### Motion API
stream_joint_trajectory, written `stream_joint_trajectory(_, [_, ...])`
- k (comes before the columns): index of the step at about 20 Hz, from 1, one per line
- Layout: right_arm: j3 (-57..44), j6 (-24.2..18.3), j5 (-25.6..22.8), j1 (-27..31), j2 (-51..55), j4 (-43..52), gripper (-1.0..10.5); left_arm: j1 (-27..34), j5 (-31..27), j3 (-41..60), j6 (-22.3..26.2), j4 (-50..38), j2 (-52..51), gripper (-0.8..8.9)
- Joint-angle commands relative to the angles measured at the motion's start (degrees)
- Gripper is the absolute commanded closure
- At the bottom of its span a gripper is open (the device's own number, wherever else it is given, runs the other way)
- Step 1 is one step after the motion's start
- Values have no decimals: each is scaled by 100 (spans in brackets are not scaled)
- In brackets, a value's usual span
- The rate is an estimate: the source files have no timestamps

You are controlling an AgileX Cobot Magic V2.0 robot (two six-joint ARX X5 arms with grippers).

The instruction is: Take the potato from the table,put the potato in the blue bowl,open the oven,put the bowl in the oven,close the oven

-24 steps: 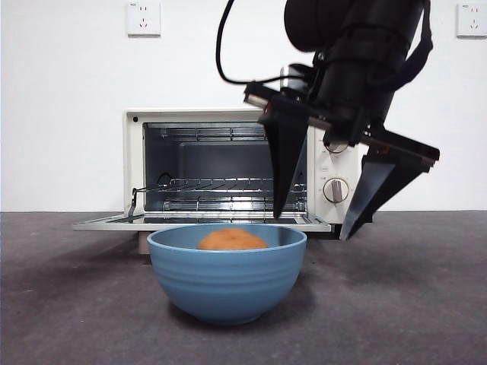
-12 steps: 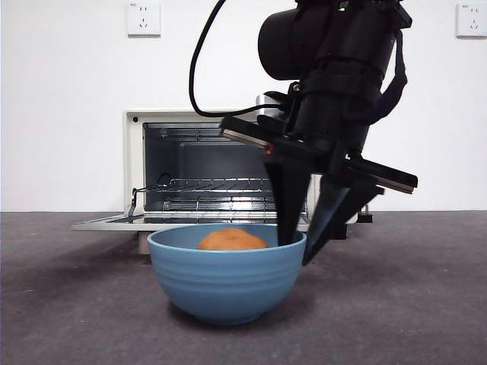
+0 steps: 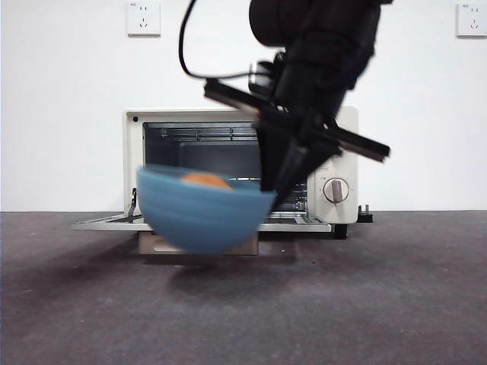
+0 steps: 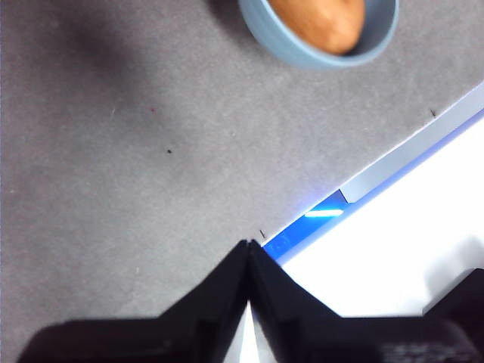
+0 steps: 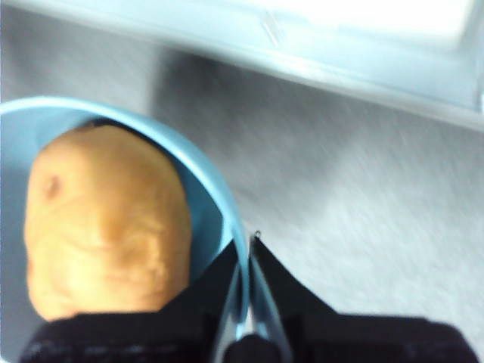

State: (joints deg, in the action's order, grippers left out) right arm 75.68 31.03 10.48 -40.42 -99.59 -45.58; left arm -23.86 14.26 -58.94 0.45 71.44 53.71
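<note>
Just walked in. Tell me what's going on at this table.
The right gripper is shut on the rim of the blue bowl and holds it off the table, tilted, in front of the oven. The potato sits inside the bowl. The oven door is open and lies flat. The left gripper is shut and empty, away from the bowl. The bowl is not yet in the oven.

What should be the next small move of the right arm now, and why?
Probably carry the blue bowl level toward the open oven cavity. The right tool is clamped on the bowl's rim, the bowl is lifted off the table with the potato inside, and the door is down.
</note>
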Motion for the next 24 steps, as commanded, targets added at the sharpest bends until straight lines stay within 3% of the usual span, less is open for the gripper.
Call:
stream_joint_trajectory(1, [435, 269, 46, 105, -74, -83, 963, -24, 26, 2, -4, -39, -26, 819])
stream_joint_trajectory(8, [2490, 485, 33, 603, -1069, -1117, 963, -24, -175, 2, 2, -127, -26, 819])
stream_joint_trajectory(14, [3891, 1808, 13, 953, -2046, -1410, 963, -24, -229, 2, 17, -420, -24, 819])
stream_joint_trajectory(20, [3980, 2868, -590, 1132, -2146, -1565, 963, -24, -229, 2, 15, -417, -24, 819])
stream_joint_trajectory(24, [3980, 3254, -739, 1222, -2205, -1558, 963, -24, -229, 2, 15, -424, -24, 819])
